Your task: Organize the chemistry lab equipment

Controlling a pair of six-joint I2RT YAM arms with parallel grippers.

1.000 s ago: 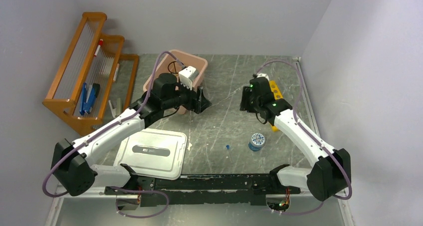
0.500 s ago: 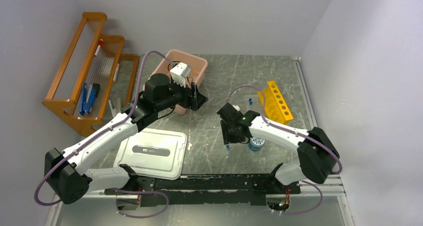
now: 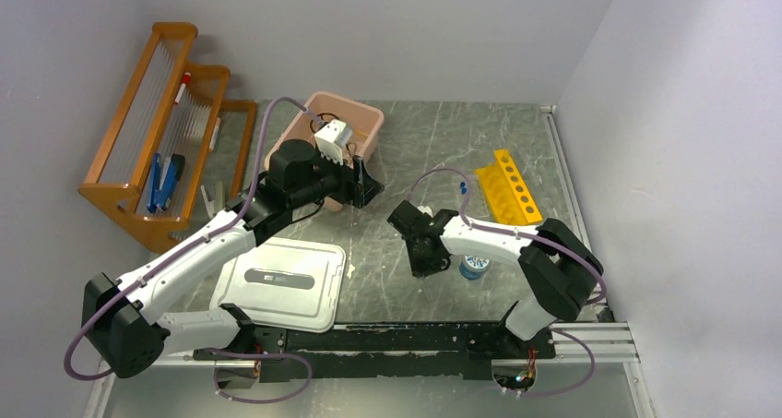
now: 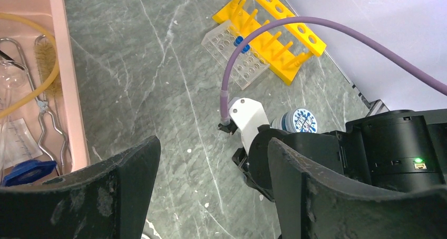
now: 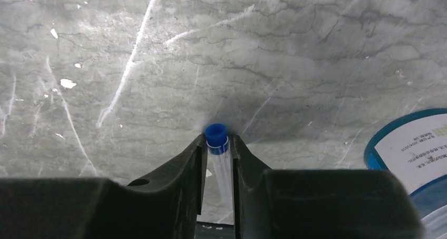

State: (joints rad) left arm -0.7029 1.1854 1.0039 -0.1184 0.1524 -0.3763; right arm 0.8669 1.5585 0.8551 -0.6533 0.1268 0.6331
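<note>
Grey counter (image 3: 433, 132) under both arms. The orange rack (image 3: 120, 201) stands along the far-left edge. The white lid (image 3: 281, 284) lies flat at the near edge, left of centre. The pink tub (image 3: 360, 113) sits at the far edge, left of centre. Inside it, the left wrist view shows a tan tube (image 4: 26, 18) curled round, a brush (image 4: 47, 65) and a blue piece (image 4: 29, 170) against the wall.

Over to the right: the yellow rack (image 3: 510, 187) lies towards the far-right corner, well clear of the tub. A clear rack (image 4: 240, 57) is just beside it on the side facing the tub.

The left claw (image 3: 369, 187) hangs by the tub's near-right corner. Its jaws are spread wide and there is nothing between them.

The right claw (image 3: 426, 266) is down low at mid-counter, towards the near edge. A blue round tin (image 3: 475, 268) stands just to its right on the counter.

And here's the action: the right wrist view shows the vial (image 5: 221, 165), blue cap forward, lying lengthwise between the fingers (image 5: 192, 160). The jaws are drawn in narrow, and both pads press the glass just behind the cap. That's a pinch on the vial, right down at the counter surface.
</note>
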